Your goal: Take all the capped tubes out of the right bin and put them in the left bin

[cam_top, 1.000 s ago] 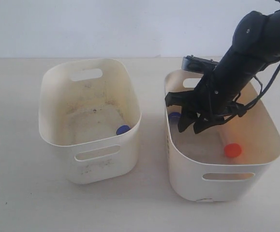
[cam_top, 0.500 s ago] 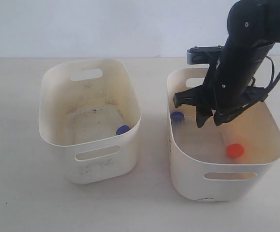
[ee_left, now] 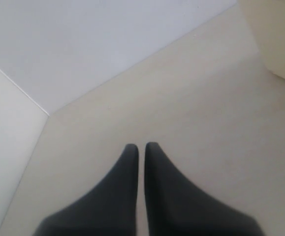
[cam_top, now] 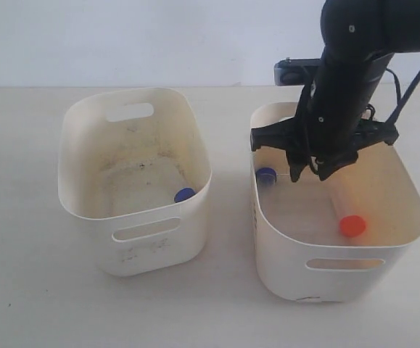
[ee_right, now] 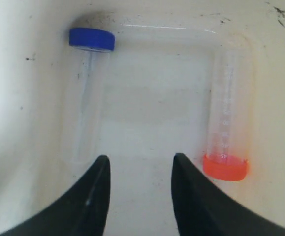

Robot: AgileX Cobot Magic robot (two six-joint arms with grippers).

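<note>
**Right gripper poised open over two tubes in the right bin**

The right gripper point(cam_top: 310, 172) hangs inside the right bin point(cam_top: 340, 250), its black fingers point(ee_right: 95, 196) partly spread with only bare bin floor showing between them; it holds nothing. Compared with one second ago, the right arm point(cam_top: 355, 65) no longer leans in steeply from the right of the exterior view. It stands more upright and further towards the back of the bin, and the gripper sits a little higher. The gap between the fingers looks unchanged.

Two capped tubes lie on the floor of the right bin, roughly where they lay before. The blue-capped tube point(cam_top: 266, 175) rests against the wall nearest the left bin point(cam_top: 122, 217). The orange-capped tube point(cam_top: 351, 225) lies well apart from it, its cap towards the front wall. In the right wrist view the two tubes are about parallel, caps at opposite ends, and the fingertips point at the floor between them, touching neither.

A second blue-capped tube point(cam_top: 184, 194) lies in the left bin by the wall facing the right bin; only its cap is clear.

The left gripper point(ee_left: 142, 147) hovers above the bare table point(ee_left: 206, 123), its jaws drawn together to a thin slit, and holds nothing.
</note>
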